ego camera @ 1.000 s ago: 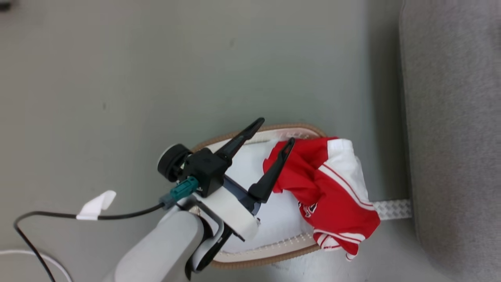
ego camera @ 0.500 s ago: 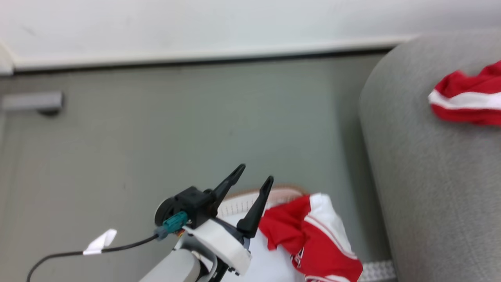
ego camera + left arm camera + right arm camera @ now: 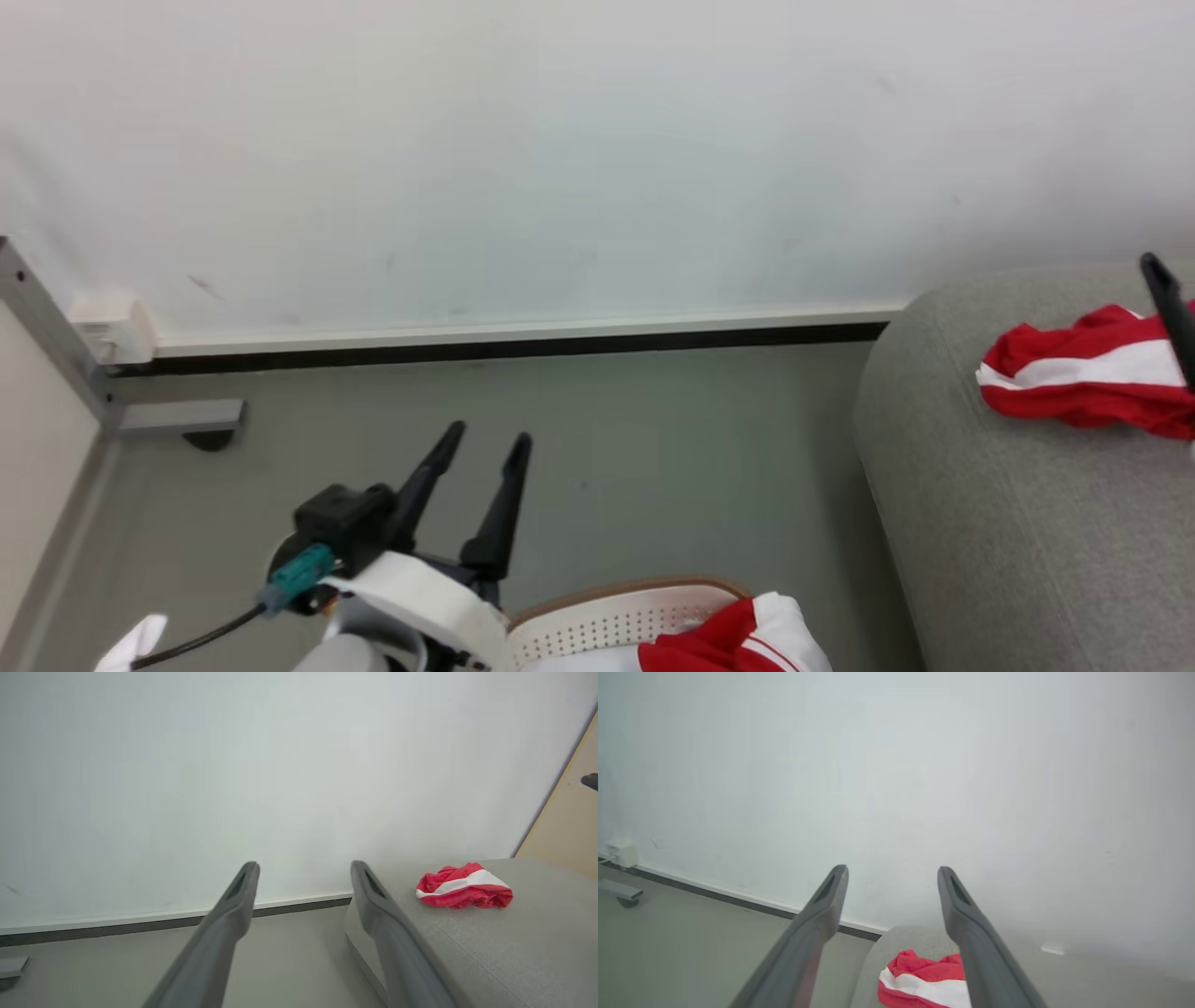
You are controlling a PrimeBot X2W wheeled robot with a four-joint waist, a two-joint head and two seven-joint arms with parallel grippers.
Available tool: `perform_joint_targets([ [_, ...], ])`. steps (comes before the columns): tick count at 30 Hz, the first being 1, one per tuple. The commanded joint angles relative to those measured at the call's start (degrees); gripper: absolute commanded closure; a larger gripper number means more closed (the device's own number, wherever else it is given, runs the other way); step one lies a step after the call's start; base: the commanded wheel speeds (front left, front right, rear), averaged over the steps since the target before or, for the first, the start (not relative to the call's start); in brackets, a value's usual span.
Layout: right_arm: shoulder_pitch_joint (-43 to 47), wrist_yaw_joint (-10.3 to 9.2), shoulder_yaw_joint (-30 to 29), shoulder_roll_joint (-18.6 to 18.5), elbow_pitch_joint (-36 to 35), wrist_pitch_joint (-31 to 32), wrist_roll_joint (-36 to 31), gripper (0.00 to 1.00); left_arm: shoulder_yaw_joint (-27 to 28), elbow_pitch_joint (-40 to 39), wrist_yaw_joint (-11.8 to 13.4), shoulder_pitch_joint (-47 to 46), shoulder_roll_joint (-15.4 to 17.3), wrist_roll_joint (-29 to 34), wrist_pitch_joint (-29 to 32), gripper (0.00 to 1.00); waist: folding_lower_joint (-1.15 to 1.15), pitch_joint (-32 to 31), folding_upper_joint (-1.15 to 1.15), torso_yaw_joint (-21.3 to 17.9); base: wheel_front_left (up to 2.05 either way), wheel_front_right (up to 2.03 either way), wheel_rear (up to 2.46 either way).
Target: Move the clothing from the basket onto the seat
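Left gripper spread wide, empty, right gripper likewise

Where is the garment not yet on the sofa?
Head view, bottom edge: garment at the basket's right end, between the left gripper and the sofa.

The sofa was matt grey woven cloth. The garment was soft red and white cloth. The basket was smooth perforated white plastic. The floor looked smooth and faintly glossy.
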Motion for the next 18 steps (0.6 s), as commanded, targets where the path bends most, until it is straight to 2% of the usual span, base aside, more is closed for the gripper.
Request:
perform_joint_targets([
  [1, 2.52, -0.12, -1.02, 1.75, -1.10, -2.23, -0.66, 0.00, 1.31, -0.22, 0.74, 1.72, 0.85, -1.00, -0.33, 0.00, 0.03, -1.33, 0.00, 1.39, 0.00, 0.00, 0.00],
  [5, 6.64, -0.13, -3.81, 4.84, -2.88, -6.53, -1.41, 0.00, 4.40, -0.64, 2.19, 3.86, 1.59, -0.67, -0.39, 0.00, 0.03, -2.05, 0.00, 2.11, 0.00, 0.00, 0.00],
  [10, 15.02, -0.13, -10.50, 11.54, -4.86, -10.43, -6.10, 0.00, 9.24, -2.15, 3.42, 7.69, 1.36, 1.80, -0.40, 0.00, 0.03, -2.59, 0.00, 3.09, 0.00, 0.00, 0.00],
  [15, 24.36, -0.13, -19.90, 20.65, -8.23, -11.52, -10.93, 0.00, 13.71, -2.29, 2.58, 10.87, -0.40, 4.60, -0.38, 0.00, 0.03, -2.62, 0.00, 3.72, 0.00, 0.00, 0.00],
  [18, 31.23, -0.13, -26.37, 27.28, -12.74, -11.46, -18.82, 0.00, 17.26, -2.11, 1.28, 12.77, -2.69, 6.98, -0.39, 0.00, 0.03, -2.19, 0.00, 3.77, 0.00, 0.00, 0.00],
])
